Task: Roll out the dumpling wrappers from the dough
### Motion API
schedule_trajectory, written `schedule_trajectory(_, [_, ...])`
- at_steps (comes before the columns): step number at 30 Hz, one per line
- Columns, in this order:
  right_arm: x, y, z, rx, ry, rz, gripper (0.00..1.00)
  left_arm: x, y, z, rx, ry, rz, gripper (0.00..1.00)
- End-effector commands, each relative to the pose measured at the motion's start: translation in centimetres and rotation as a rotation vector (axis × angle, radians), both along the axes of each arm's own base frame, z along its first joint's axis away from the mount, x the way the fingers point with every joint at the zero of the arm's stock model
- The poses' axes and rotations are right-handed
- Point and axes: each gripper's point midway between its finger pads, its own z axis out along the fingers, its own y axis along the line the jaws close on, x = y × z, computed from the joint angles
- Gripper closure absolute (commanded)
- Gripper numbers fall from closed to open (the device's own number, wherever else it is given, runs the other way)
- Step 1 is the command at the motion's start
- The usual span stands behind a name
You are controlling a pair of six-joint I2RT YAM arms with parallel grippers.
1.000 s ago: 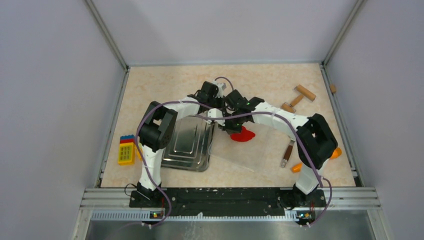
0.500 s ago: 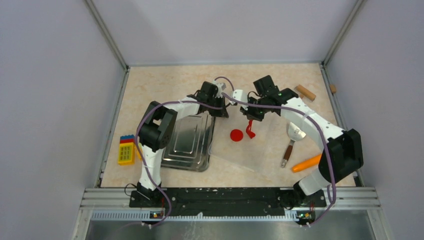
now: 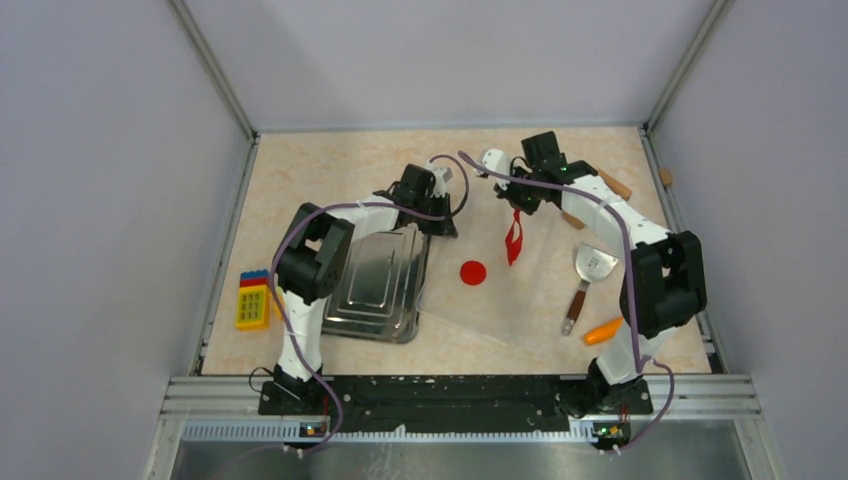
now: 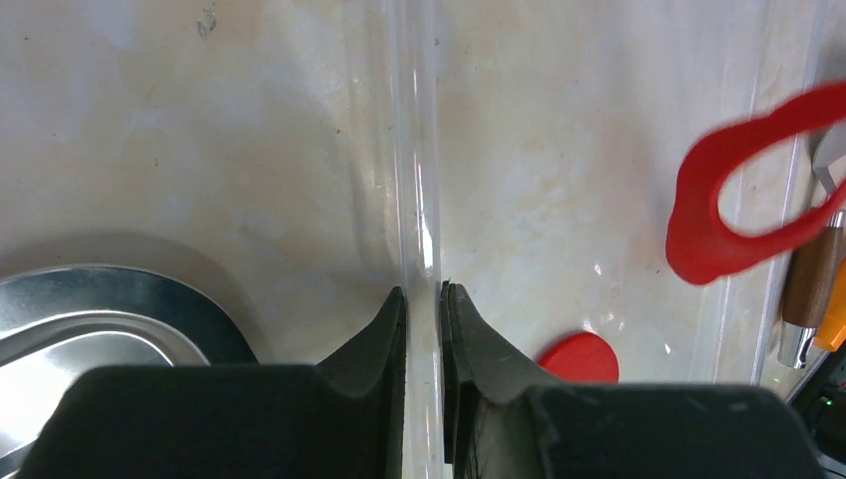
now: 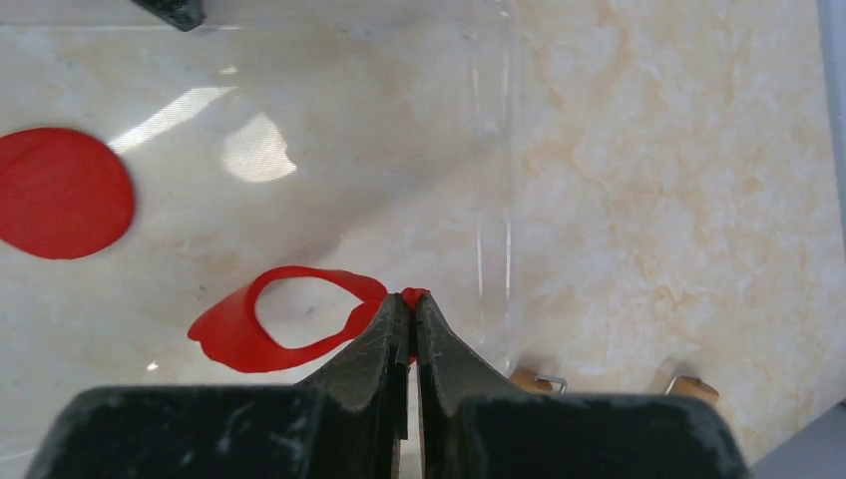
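Observation:
A round red dumpling wrapper [image 3: 472,272] lies flat on a clear plastic sheet [image 3: 520,300]. It also shows in the left wrist view [image 4: 581,357] and the right wrist view [image 5: 60,192]. My right gripper [image 3: 517,207] [image 5: 411,299] is shut on the edge of the red dough [image 3: 514,238], a thin sheet with a round hole [image 5: 234,334]. The dough hangs above the sheet's far part and shows in the left wrist view [image 4: 713,215]. My left gripper [image 3: 443,228] [image 4: 424,291] is shut on the clear sheet's left edge [image 4: 414,150].
A steel tray [image 3: 375,285] lies left of the sheet. A spatula [image 3: 585,275] and an orange carrot [image 3: 603,331] lie at the right. A wooden rolling pin [image 3: 612,185] lies at the far right, and a yellow toy block [image 3: 252,300] at the left.
My right gripper has risen and moved back and to the right with the holed dough, peeling it off the sheet. The round wrapper stays behind. The left gripper has kept still.

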Motion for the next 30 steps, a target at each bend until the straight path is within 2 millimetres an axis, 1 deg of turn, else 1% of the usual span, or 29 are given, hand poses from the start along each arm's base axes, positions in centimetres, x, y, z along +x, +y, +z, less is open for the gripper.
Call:
schedule_trajectory(1, [3.6,-0.1,3.5,0.053,-0.13,-0.068,0.95,-2.4,1.1,-1.3,0.055,0.062,-0.035,1.0])
schedule_trajectory(3, [3.3,0.0,3.2,0.061,-0.118,-0.07,0.9,-2.5,1.1,-1.3,0.055,0.064,-0.037,1.0])
schedule_trajectory(4, [2.9,0.2,2.8,0.071,-0.092,-0.065,0.83,-2.5,1.2,-1.3,0.056,0.065,-0.037,1.0])
schedule_trajectory(6, [1.5,0.7,1.7,0.094,-0.009,-0.06,0.66,-2.5,1.2,-1.3,0.056,0.064,-0.036,1.0])
schedule_trajectory(7, [0.9,0.8,1.2,0.111,0.034,-0.071,0.62,-2.5,1.1,-1.3,0.055,0.065,-0.037,1.0])
schedule_trajectory(9, [-0.5,1.0,0.5,0.165,0.124,-0.089,0.57,-2.5,1.1,-1.3,0.054,0.064,-0.037,0.99])
schedule_trajectory(10, [-1.0,1.1,0.5,0.203,0.162,-0.102,0.54,-2.5,1.1,-1.3,0.054,0.064,-0.036,0.99])
schedule_trajectory(13, [-1.8,1.4,1.3,0.328,0.24,-0.161,0.48,-2.4,1.1,-1.2,0.052,0.064,-0.035,0.99])
schedule_trajectory(15, [-1.7,0.9,2.3,0.376,0.253,-0.196,0.47,-2.3,1.0,-1.1,0.051,0.06,-0.033,0.97])
schedule_trajectory(17, [-1.5,-0.4,3.4,0.396,0.245,-0.263,0.47,-2.2,1.0,-0.8,0.051,0.054,-0.03,0.93])
schedule_trajectory(19, [-1.6,-2.9,3.6,0.404,0.242,-0.402,0.47,-2.1,1.0,-0.2,0.046,0.046,-0.028,0.82])
schedule_trajectory(20, [-2.2,-4.3,3.3,0.393,0.247,-0.483,0.47,-2.0,0.9,0.1,0.04,0.039,-0.026,0.77])
schedule_trajectory(22, [-4.3,-7.1,2.2,0.36,0.271,-0.633,0.47,-1.7,0.7,1.1,0.026,0.019,-0.029,0.69])
schedule_trajectory(24, [-6.9,-9.1,0.9,0.332,0.315,-0.755,0.47,-1.4,0.3,2.0,0.01,-0.004,-0.04,0.66])
schedule_trajectory(26, [-9.4,-10.6,-0.4,0.314,0.366,-0.895,0.45,-1.1,-0.1,3.0,-0.009,-0.024,-0.057,0.64])
schedule_trajectory(28, [-11.3,-11.7,-1.6,0.317,0.415,-1.04,0.4,-0.7,-0.4,3.9,-0.022,-0.043,-0.064,0.61])
schedule_trajectory(29, [-12.2,-12.0,-2.3,0.318,0.437,-1.096,0.39,-0.7,-0.5,4.3,-0.026,-0.051,-0.068,0.6])
schedule_trajectory(30, [-12.5,-12.5,-2.5,0.3,0.436,-1.139,0.35,-0.6,-0.5,4.7,-0.029,-0.061,-0.073,0.6])
